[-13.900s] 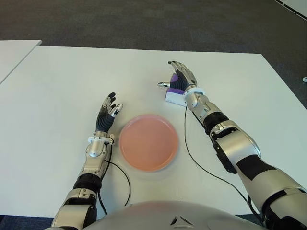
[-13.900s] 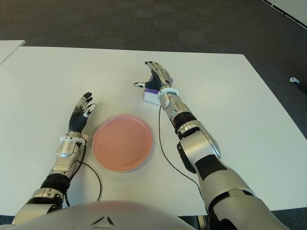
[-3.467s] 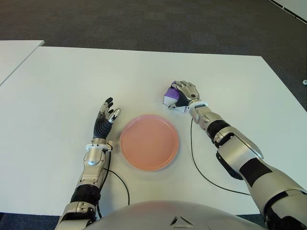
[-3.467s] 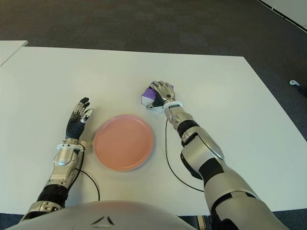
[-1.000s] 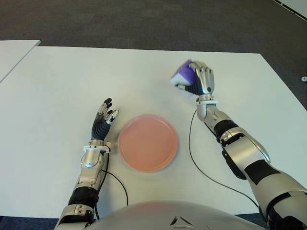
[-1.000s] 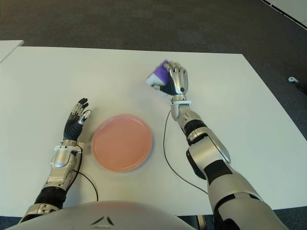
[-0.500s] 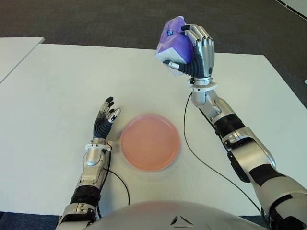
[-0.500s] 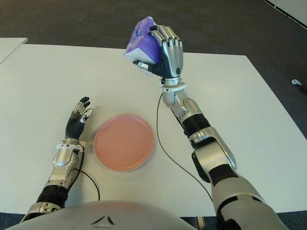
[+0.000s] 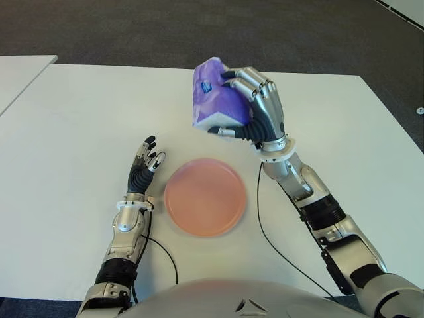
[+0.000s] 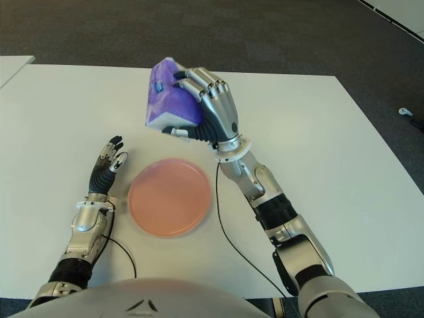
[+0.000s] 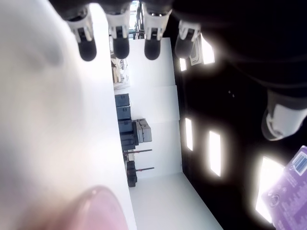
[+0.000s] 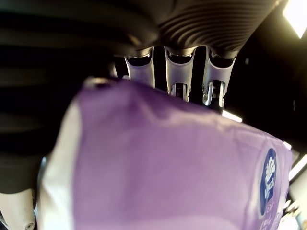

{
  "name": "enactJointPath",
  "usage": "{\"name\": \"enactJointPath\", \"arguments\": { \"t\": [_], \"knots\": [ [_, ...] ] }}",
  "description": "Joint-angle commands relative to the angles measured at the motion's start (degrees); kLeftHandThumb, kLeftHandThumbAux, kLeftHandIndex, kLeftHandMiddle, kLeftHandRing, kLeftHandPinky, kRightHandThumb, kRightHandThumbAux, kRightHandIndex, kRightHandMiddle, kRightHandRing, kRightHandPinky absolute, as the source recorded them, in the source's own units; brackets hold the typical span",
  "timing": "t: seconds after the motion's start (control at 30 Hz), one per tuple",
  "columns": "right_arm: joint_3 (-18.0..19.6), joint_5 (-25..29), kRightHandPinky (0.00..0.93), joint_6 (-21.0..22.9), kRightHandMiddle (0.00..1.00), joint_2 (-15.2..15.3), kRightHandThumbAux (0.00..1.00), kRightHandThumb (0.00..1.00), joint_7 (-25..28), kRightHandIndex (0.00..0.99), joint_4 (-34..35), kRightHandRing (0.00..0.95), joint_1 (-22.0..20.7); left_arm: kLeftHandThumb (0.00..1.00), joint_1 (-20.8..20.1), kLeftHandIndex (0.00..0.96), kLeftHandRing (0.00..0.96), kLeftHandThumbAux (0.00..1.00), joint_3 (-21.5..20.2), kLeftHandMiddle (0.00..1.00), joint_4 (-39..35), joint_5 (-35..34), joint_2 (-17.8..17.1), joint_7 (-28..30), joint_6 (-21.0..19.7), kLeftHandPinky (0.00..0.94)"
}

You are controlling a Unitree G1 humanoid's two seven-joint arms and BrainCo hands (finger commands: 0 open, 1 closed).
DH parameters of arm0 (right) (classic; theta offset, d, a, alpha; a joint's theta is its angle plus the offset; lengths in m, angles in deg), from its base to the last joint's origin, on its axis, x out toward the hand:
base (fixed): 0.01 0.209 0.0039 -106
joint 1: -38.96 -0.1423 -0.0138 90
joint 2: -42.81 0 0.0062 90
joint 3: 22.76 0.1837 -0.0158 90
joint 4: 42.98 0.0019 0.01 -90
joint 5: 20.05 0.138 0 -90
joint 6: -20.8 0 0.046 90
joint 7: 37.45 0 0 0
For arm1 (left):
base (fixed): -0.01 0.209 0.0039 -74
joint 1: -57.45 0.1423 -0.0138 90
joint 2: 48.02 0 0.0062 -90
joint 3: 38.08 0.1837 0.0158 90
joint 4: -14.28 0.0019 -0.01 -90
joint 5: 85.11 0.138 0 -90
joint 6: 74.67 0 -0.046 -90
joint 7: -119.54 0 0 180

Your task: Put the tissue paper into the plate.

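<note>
Above the table (image 9: 79,106), the right hand (image 9: 255,112) grips the tissue pack (image 9: 215,103) beyond the plate (image 9: 205,197); released now, it could miss; left hand (image 9: 144,164) open, empty.

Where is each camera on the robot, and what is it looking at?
Eye views: on the head, looking down at the white table, pink plate, both arms.
Left wrist view: by the left hand, fingers spread, empty.
Right wrist view: by the right hand, gripping the purple tissue pack.
Shared: the pack shows in all four.
</note>
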State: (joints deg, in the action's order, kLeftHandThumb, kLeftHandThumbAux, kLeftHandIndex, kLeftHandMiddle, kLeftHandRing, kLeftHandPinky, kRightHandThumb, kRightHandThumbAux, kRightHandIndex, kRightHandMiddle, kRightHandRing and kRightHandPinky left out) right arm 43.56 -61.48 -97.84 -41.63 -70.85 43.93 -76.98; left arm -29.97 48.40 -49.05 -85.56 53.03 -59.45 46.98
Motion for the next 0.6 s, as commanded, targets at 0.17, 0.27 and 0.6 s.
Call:
{"name": "enactJointPath", "arguments": {
  "t": [0.17,0.27,0.6],
  "knots": [
    [-1.78,6.53,0.825,-7.28,0.528,0.16,0.68,0.853,12.09,0.397,3.96,0.818,4.56,0.0,3.31,0.0,0.0,0.412,0.47,0.0,2.85,0.46,1.46,-0.26,-2.97,0.0],
    [-1.59,8.12,0.827,-10.01,0.529,0.43,0.68,0.853,14.72,0.396,2.61,0.817,5.32,0.0,3.38,0.0,0.0,0.411,0.42,0.0,2.76,0.3,1.51,-0.08,-3.05,0.0],
    [-1.36,5.65,0.812,-15.9,0.537,2.16,0.679,0.853,21.11,0.397,-2.93,0.809,6.1,0.0,2.95,0.0,0.0,0.404,-0.04,0.0,4.43,-0.32,1.35,0.42,-3.24,0.0]
  ]
}}
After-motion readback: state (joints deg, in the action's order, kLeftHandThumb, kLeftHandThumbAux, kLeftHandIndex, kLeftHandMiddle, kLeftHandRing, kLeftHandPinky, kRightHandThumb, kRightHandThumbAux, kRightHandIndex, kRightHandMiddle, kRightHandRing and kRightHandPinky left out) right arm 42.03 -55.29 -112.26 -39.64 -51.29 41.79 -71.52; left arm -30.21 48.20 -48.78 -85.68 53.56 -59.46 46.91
